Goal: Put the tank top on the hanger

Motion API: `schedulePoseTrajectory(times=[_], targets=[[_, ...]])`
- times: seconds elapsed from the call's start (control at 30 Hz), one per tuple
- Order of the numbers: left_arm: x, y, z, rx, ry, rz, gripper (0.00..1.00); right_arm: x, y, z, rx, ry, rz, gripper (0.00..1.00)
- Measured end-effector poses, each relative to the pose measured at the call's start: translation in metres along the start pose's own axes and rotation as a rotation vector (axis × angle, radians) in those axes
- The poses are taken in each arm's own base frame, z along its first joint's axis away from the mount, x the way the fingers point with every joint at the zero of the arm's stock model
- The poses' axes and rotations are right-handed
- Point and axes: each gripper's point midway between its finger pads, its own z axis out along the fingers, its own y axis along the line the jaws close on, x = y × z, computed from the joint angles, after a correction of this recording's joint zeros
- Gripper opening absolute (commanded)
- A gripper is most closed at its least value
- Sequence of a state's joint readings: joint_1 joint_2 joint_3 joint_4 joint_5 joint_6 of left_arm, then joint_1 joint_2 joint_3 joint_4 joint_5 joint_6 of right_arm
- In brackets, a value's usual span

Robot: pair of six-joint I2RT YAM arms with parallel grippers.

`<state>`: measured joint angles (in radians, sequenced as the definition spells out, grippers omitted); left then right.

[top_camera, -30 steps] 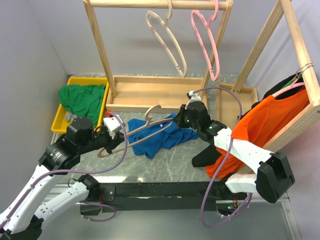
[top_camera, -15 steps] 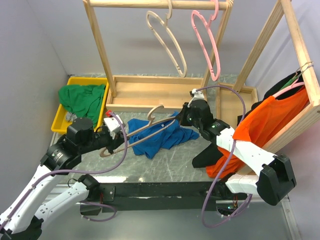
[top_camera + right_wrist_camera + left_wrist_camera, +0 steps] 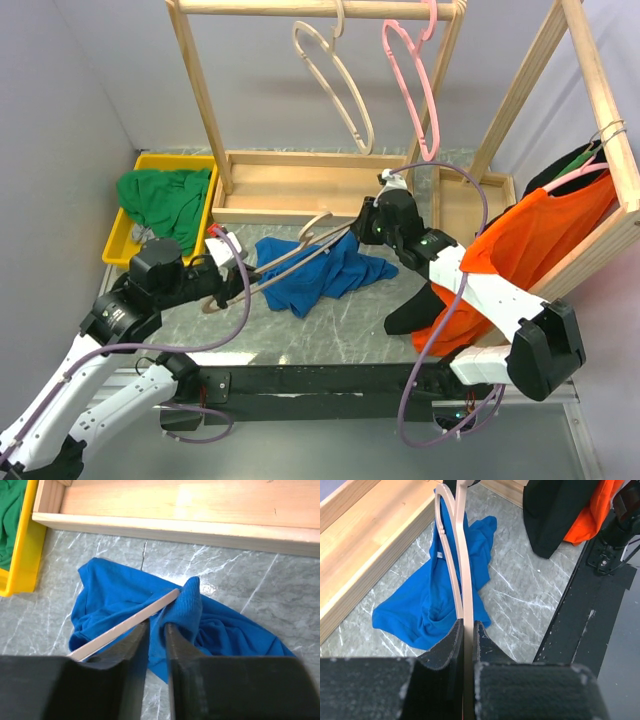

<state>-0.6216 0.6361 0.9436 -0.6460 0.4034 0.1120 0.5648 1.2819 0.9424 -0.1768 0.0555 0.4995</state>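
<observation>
The royal-blue tank top (image 3: 318, 272) lies crumpled on the marble table, one edge lifted. My left gripper (image 3: 222, 284) is shut on a pale beige hanger (image 3: 290, 256) and holds it high over the top; in the left wrist view the hanger (image 3: 462, 570) runs out from between the pads above the blue fabric (image 3: 427, 605). My right gripper (image 3: 366, 235) is opening on a fold of the tank top (image 3: 190, 611) right at the hanger's shoulder end (image 3: 150, 612), the fabric draped over that tip.
A wooden rack (image 3: 300, 185) stands behind, with a second beige hanger (image 3: 335, 80) and a pink hanger (image 3: 412, 85) on its rail. A yellow bin (image 3: 125, 235) with a green garment (image 3: 165, 195) is at the left. An orange shirt (image 3: 520, 250) hangs on the right rack.
My right gripper has lifted the blue fabric a little up and back toward the rack. The hanger in my left gripper has tilted up with it.
</observation>
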Motion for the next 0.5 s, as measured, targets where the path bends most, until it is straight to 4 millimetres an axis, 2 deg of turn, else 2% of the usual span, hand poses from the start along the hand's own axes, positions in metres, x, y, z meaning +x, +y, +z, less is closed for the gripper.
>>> schedulePoseTrajectory(times=[0.07, 0.33, 0.5], targets=[[0.0, 0.001, 0.002, -0.001, 0.0, 0.0, 0.01, -0.001, 0.001, 0.001, 0.001, 0.003, -0.001, 0.35], [0.004, 0.007, 0.004, -0.027, 0.016, -0.005, 0.01, 0.003, -0.005, 0.003, 0.016, 0.02, 0.005, 0.33], [0.007, 0.006, 0.001, -0.036, 0.023, -0.015, 0.01, 0.012, -0.019, 0.008, 0.045, 0.04, 0.023, 0.31]])
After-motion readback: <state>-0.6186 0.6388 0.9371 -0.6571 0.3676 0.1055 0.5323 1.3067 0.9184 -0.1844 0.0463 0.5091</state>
